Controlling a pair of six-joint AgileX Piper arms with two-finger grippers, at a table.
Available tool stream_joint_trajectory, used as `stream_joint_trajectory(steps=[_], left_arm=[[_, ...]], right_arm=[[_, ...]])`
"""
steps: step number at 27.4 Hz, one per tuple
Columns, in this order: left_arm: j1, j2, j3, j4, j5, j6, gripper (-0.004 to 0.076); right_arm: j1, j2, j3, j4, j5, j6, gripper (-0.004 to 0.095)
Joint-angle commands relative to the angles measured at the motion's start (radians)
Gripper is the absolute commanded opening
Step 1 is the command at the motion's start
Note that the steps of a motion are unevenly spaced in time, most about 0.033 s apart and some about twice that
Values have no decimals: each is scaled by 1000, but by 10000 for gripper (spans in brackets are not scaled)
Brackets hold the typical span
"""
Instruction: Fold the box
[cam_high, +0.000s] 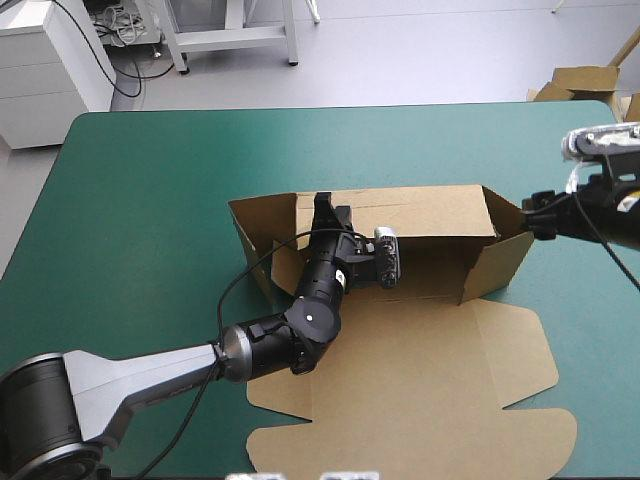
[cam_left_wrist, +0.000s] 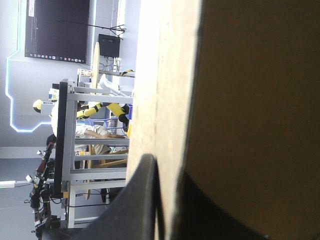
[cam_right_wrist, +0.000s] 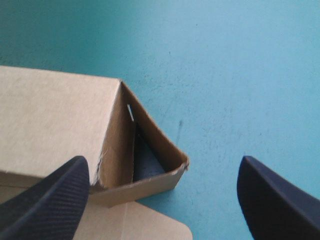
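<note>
The left gripper (cam_high: 323, 205) pinches the box (cam_high: 430, 212) wall and should hold tight while the open right gripper (cam_right_wrist: 162, 165) tucks the end in.

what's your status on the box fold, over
Left gripper shut on the box, far wall. Right gripper open, by the right end flap. Lid flat. Nothing in the way.

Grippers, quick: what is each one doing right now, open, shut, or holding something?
Left gripper: shut on the box, pinching its raised far wall.
Right gripper: open, holding nothing, with a corner of the box just ahead of it.
</note>
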Motion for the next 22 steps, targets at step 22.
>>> stream_joint_trajectory(steps=[22], left_arm=[[1,-16,0,-125,-24,-17,-8]], right_arm=[[-33,434,-185,23,17,30,735]])
